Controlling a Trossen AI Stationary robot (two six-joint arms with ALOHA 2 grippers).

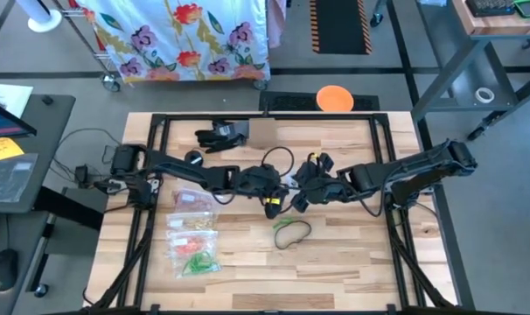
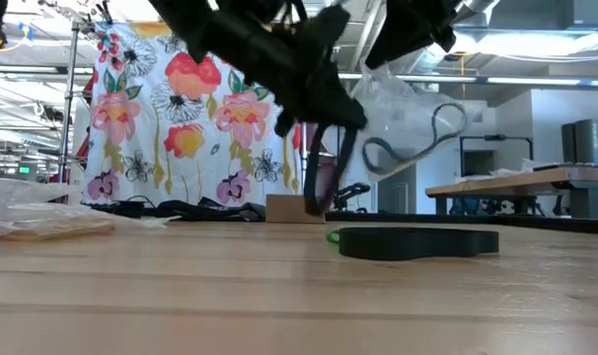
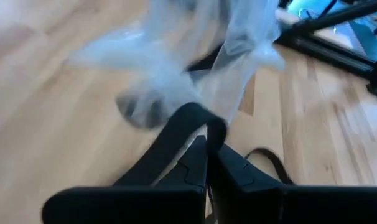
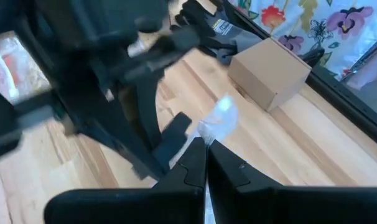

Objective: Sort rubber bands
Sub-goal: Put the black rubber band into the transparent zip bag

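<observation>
My two grippers meet over the table's middle. My left gripper (image 1: 276, 185) (image 3: 208, 146) is shut, with a dark rubber band (image 3: 190, 117) looped at its fingertips and a clear plastic bag (image 3: 198, 62) right beyond them. My right gripper (image 1: 297, 189) (image 4: 206, 148) is shut on that clear plastic bag (image 4: 218, 119) (image 2: 410, 99), which hangs in the air between the arms. A single dark rubber band (image 1: 292, 233) (image 2: 417, 242) lies as an open loop on the wood near the middle, a green one (image 2: 332, 237) at its edge. My left gripper pinches the dark rubber band (image 3: 204, 118) between its two fingertips, coming in slanting downward from the table's left. The band hangs as a loop (image 2: 316, 182) below the fingers, clear of the table. Whether the fingers also touch the bag, I cannot tell. My right gripper pinches a crumpled bit of the clear bag's edge (image 4: 214, 124) between its fingertips, slanting downward from the table's right. The bag is lifted clear of the table; one layer or several, I cannot tell.
Three clear zip bags with coloured bands lie at the left: (image 1: 193, 200), (image 1: 193, 225), (image 1: 197, 255). A cardboard box (image 1: 263, 131) (image 4: 270, 70) and black gloves (image 1: 219, 136) sit at the far edge. An orange disc (image 1: 334, 98) lies beyond the table.
</observation>
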